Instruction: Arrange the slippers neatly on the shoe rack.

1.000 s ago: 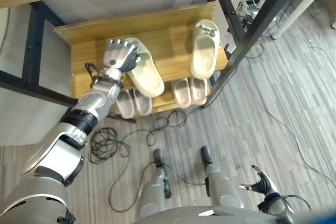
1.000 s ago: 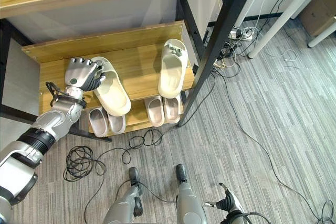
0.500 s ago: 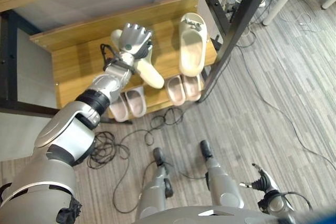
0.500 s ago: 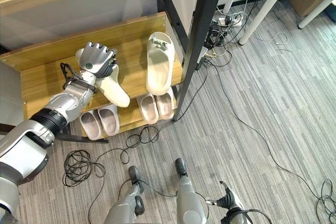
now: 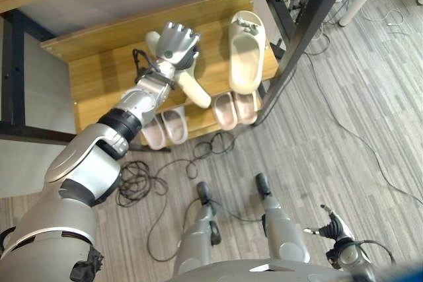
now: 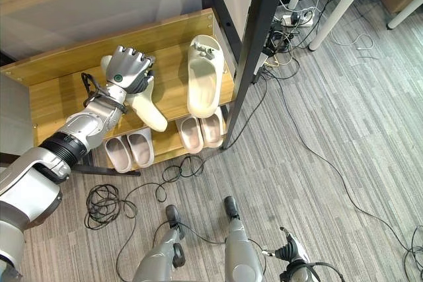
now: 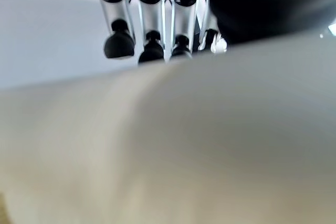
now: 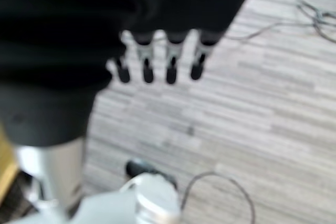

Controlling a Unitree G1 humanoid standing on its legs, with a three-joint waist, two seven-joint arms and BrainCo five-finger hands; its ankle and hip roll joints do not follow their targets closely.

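Left hand (image 5: 176, 45) over the upper shelf (image 5: 99, 77) of the shoe rack, fingers (image 7: 119, 40) curled around a cream slipper (image 5: 193, 87). Held slipper angled, its near end projecting past the shelf's front edge toward the right. Second cream slipper (image 5: 245, 54) lying flat on the same shelf to the right, lengthwise from far to near, close beside a black metal post (image 5: 301, 41). Two pairs of pinkish slippers on the lower shelf: one pair (image 5: 165, 127) below the held slipper, the other (image 5: 236, 108) to its right. Right hand (image 5: 330, 229) low at the near right above the grey striped floor (image 5: 370, 97), fingers (image 8: 170, 69) straight, holding nothing.
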